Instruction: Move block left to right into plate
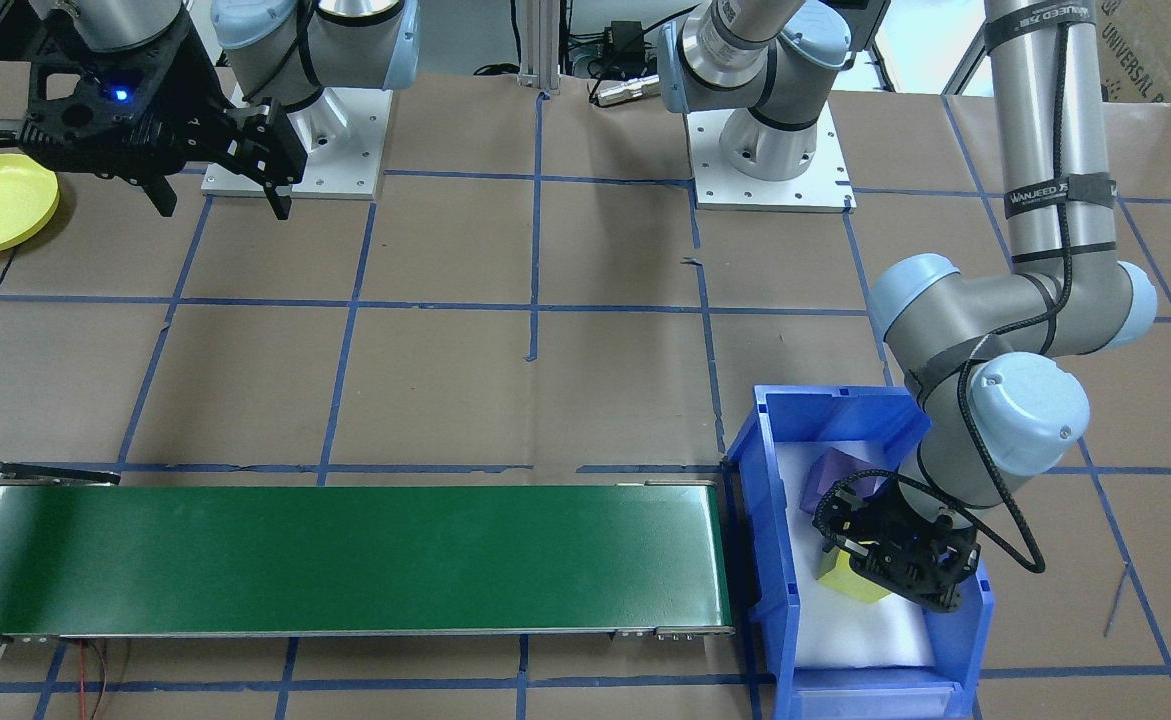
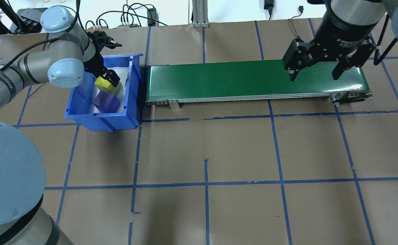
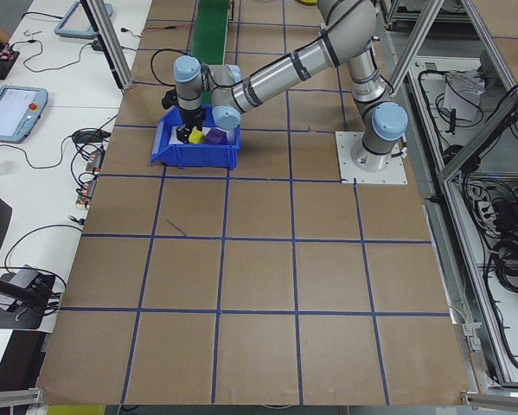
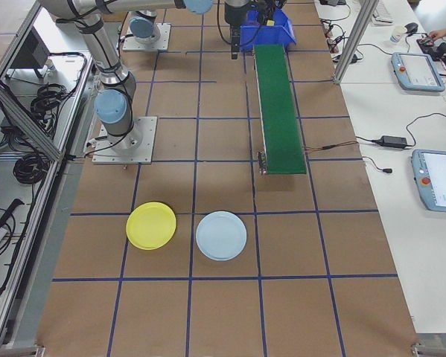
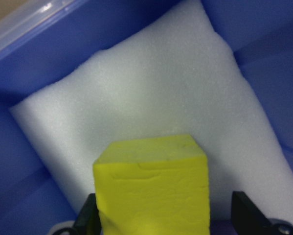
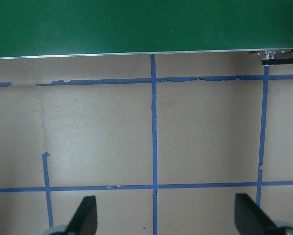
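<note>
Two blocks sit in the blue bin [image 2: 83, 112] at the left end of the green conveyor [image 2: 239, 80]: a yellow block [image 2: 104, 82] and a purple block [image 2: 106, 101] beside it. The left gripper [image 2: 112, 80] reaches into the bin, its fingers parted around the yellow block, one touching its side. The right gripper [image 2: 312, 73] hangs spread wide above the table beside the conveyor. The yellow plate [image 4: 151, 225] lies on the table [image 2: 239, 153] well beyond the conveyor's other end.
</note>
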`<action>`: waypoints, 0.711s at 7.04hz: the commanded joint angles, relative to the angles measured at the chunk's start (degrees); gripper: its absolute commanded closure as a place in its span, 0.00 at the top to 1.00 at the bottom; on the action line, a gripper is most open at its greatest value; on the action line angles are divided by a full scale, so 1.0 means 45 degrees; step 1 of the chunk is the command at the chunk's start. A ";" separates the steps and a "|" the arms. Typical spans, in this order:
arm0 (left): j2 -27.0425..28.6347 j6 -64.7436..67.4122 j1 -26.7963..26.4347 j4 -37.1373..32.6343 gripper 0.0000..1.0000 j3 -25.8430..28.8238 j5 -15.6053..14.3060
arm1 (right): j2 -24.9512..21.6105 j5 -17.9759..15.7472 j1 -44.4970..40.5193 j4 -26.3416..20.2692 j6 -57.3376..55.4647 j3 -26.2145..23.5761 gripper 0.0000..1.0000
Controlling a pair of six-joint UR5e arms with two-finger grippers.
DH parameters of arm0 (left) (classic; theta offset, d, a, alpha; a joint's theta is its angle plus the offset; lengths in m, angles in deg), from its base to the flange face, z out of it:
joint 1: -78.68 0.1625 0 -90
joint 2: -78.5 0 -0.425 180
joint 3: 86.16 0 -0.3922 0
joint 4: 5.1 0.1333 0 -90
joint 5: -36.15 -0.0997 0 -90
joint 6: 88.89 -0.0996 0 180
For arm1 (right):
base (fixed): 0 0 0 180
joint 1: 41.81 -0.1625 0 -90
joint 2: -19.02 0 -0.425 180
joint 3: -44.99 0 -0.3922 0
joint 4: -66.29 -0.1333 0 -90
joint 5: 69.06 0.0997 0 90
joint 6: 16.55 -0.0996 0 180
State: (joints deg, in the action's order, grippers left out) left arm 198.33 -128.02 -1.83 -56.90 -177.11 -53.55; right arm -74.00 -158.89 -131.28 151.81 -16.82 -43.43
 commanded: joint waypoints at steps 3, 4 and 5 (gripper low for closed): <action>-0.0260 0.0024 0.0000 0.0749 0.33 0.0289 -0.0028 | 0.0008 0.0000 0.0000 0.0000 0.0000 0.0000 1.00; -0.0434 0.0024 0.0000 0.0730 0.33 0.0309 -0.0124 | 0.0008 0.0000 0.0000 0.0000 0.0000 0.0000 1.00; -0.0939 0.0043 -0.0020 0.0614 0.33 0.0367 -0.0164 | 0.0008 0.0000 0.0000 0.0000 0.0000 0.0000 1.00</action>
State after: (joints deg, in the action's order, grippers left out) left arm 196.10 -127.90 -1.84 -53.76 -175.70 -54.03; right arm -73.97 -158.89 -131.28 151.80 -16.81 -43.43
